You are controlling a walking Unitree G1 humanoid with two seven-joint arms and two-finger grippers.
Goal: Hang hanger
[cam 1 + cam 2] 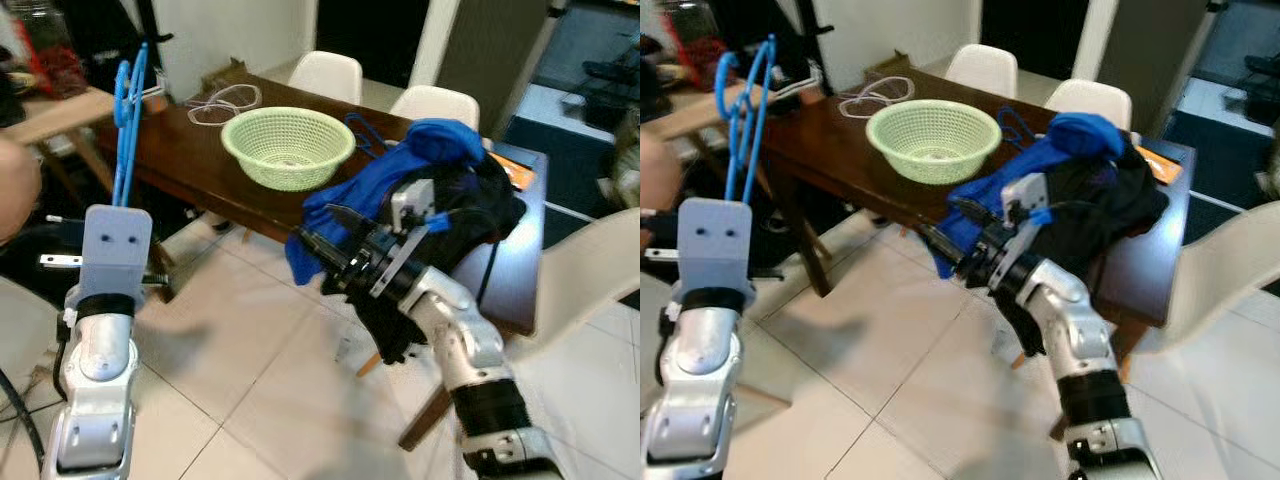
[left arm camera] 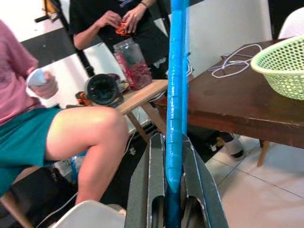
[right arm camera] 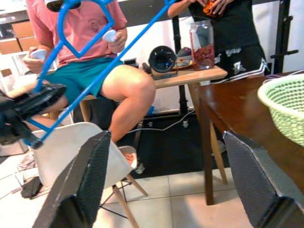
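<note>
A blue plastic hanger (image 1: 128, 120) stands upright at the left, beside the corner of the dark wooden table (image 1: 180, 150). My left gripper (image 2: 174, 142) is shut on its lower end, and the blue bar rises straight up between the fingers (image 2: 149, 180). My right gripper (image 1: 320, 232) reaches left in front of the table edge and a heap of blue and black clothes (image 1: 440, 170). Its fingers (image 3: 83, 183) are wide apart with nothing between them. In the right wrist view the hanger (image 3: 95, 80) is seen ahead, held in the left gripper.
A light green mesh basket (image 1: 288, 148) and a white cord (image 1: 225, 100) lie on the table. White chairs (image 1: 325, 72) stand behind it, another chair (image 1: 590, 280) at the right. A seated person (image 3: 123, 85) and a standing person (image 2: 118, 23) are at the left by a small wooden table (image 3: 190, 76).
</note>
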